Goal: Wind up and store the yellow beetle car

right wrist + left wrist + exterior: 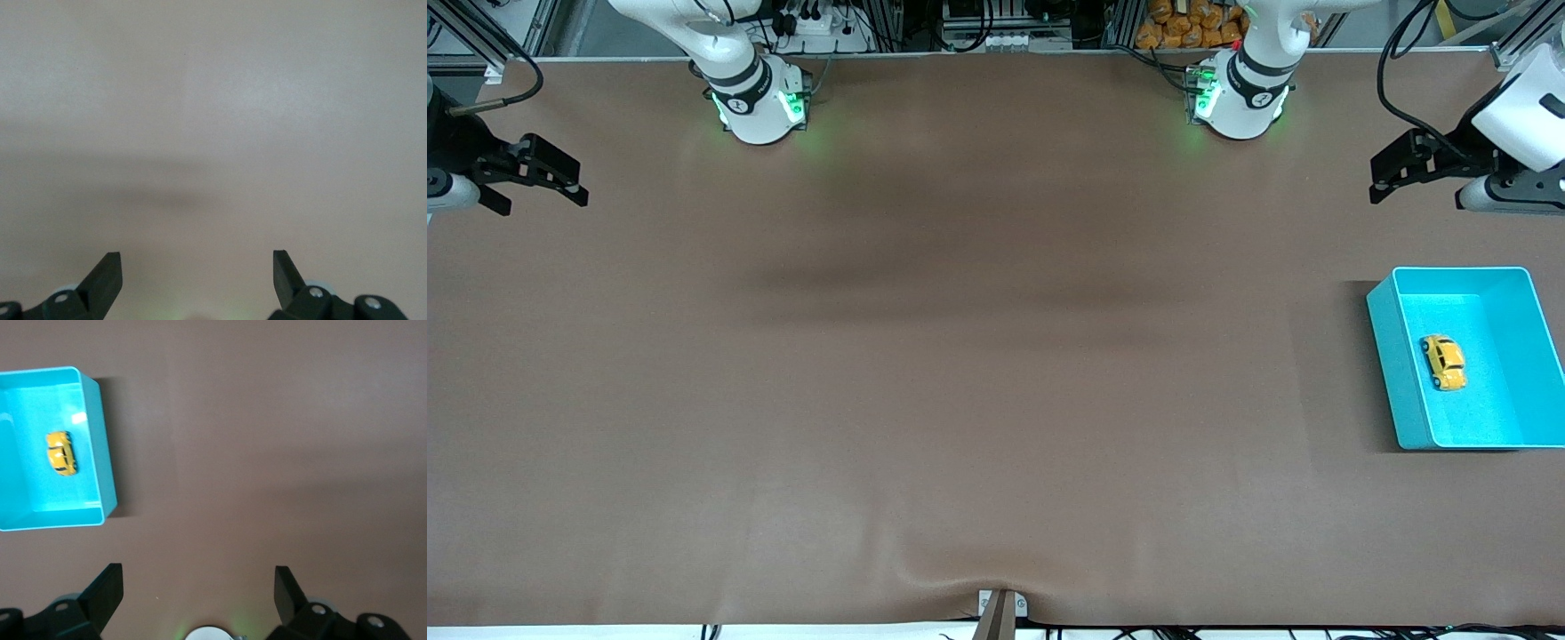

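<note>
Car: yellow beetle car [1443, 362] in cyan bin [1392, 356], nose at 11 o'clock | feel: light, hard, slick; I'd pinch its flanks | left pincer [1383, 178], right pincer [569, 182]: mine, both spread, empty, waiting over counter [996, 356]

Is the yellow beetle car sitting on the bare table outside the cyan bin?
No, the yellow beetle car lies on the floor of the cyan bin, enclosed by its walls, with neither gripper near it.

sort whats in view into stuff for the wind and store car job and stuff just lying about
For the job:
- yellow beetle car, inside the bin
- cyan bin
- left claw, open
- right claw, open

Lying about:
- orange items past the table edge
</note>
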